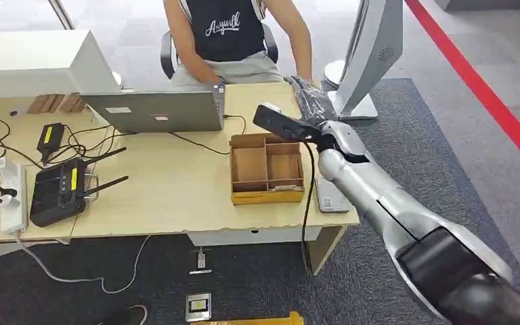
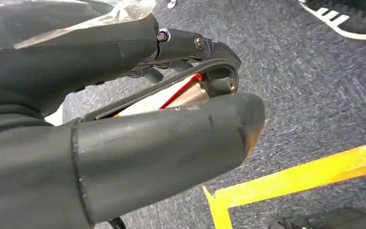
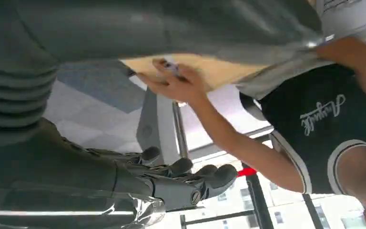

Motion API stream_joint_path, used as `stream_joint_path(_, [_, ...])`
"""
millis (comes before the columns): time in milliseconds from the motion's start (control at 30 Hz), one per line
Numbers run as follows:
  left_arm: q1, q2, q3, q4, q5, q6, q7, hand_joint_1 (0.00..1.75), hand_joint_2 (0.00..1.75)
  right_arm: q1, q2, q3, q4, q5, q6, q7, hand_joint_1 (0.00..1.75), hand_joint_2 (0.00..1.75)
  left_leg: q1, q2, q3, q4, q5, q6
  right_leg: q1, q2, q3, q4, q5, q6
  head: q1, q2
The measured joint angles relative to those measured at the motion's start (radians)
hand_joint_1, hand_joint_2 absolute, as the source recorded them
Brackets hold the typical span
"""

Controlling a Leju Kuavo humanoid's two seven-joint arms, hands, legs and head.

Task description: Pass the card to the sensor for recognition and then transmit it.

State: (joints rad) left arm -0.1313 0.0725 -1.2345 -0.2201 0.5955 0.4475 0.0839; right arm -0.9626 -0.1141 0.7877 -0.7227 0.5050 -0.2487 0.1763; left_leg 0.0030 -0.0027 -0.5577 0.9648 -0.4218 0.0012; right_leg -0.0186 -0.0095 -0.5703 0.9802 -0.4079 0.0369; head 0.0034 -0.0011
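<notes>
My right arm reaches over the desk's far right corner, and my right hand (image 1: 309,98), black and wrapped in clear plastic, hovers there. In the right wrist view that hand (image 3: 181,179) has its fingers spread and holds nothing. Just beyond it, a person's hand (image 3: 174,86) pinches a small pale card (image 3: 170,67) over the desk. A flat grey sensor (image 1: 330,196) lies near the desk's right edge, under my forearm. My left hand (image 2: 171,109) hangs over the carpet, fingers stretched out, with nothing in it.
A wooden box with compartments (image 1: 267,169) sits beside the sensor. A laptop (image 1: 156,112), a black router (image 1: 57,191), cables and a power strip (image 1: 12,196) cover the desk's left half. The person (image 1: 227,34) sits behind the desk. A white stand (image 1: 369,54) rises at the right.
</notes>
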Motion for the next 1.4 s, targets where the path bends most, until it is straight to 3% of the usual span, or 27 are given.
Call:
stream_joint_path(233, [0.006,0.000,0.002,0.000,0.022,0.009,0.003,0.00,0.00,0.225,-0.071,-0.003,-0.305,0.034,0.013,0.029,0.00,1.75,0.000,0.000,0.000,0.000,-0.001,0.001,0.000,0.000,0.000,-0.001,0.000,0.000,0.000,0.000])
stream_joint_path(567, [0.007,0.000,0.009,0.000,0.016,0.013,0.007,0.00,0.00,0.386,-0.169,-0.020,-0.525,0.066,-0.005,0.009,0.00,1.75,0.000,0.000,-0.001,0.000,-0.001,0.000,0.000,0.000,0.000,-0.001,0.000,0.000,0.000,0.000])
stream_joint_path(1133, [0.007,0.000,0.009,0.000,0.013,0.013,0.003,0.00,0.00,0.418,-0.214,-0.029,-0.631,0.100,0.003,0.021,0.00,1.75,0.000,0.000,0.000,0.000,-0.001,0.000,0.000,0.000,0.000,-0.001,0.000,0.000,0.000,0.000])
stream_joint_path(1400, [0.006,0.000,0.009,0.000,-0.004,0.009,0.000,0.00,0.00,0.439,-0.223,-0.029,-0.631,0.321,0.049,0.080,0.00,1.75,0.000,0.000,-0.001,0.000,-0.001,0.000,0.000,0.000,0.000,-0.001,0.000,0.000,0.000,0.000])
